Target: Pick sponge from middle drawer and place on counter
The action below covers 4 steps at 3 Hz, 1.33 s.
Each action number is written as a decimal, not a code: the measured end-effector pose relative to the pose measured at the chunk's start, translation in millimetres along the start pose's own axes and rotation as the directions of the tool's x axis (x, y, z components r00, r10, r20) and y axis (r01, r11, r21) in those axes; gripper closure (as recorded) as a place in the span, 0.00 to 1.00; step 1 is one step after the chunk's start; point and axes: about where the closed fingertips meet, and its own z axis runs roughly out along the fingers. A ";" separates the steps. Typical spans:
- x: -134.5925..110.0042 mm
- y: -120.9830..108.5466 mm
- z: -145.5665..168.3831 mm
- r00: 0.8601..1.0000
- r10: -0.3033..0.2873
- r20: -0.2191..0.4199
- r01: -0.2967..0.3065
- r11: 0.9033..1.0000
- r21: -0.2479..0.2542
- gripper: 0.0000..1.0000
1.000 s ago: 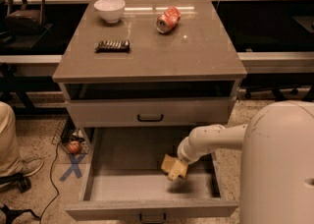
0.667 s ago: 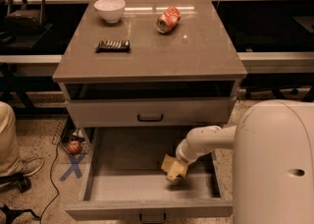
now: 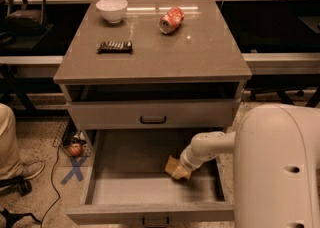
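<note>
a speckled floor with a blue tape cross (image 3: 74, 170) lies to the left of a grey drawer cabinet. its glossy grey-brown square tabletop (image 3: 165, 61) carries a white bowl (image 3: 111, 9) at the far left, a crushed orange-red can (image 3: 171, 19) to the bowl's right, and a dark wrapped bar (image 3: 115, 46) nearer, on the left. below a shallow grey drawer front (image 3: 153, 114), the wide grey middle drawer (image 3: 125, 184) stands pulled open. the small pale-yellow sponge (image 3: 175, 171) lies on its floor, right of centre. the white arm's gripper (image 3: 186, 166) is down at the sponge, touching it. i cannot tell whether it is clamped on it.
</note>
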 end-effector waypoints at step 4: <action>-5.1 44.8 -180.5 0.923 -0.105 0.370 0.099 0.994 0.035 1.00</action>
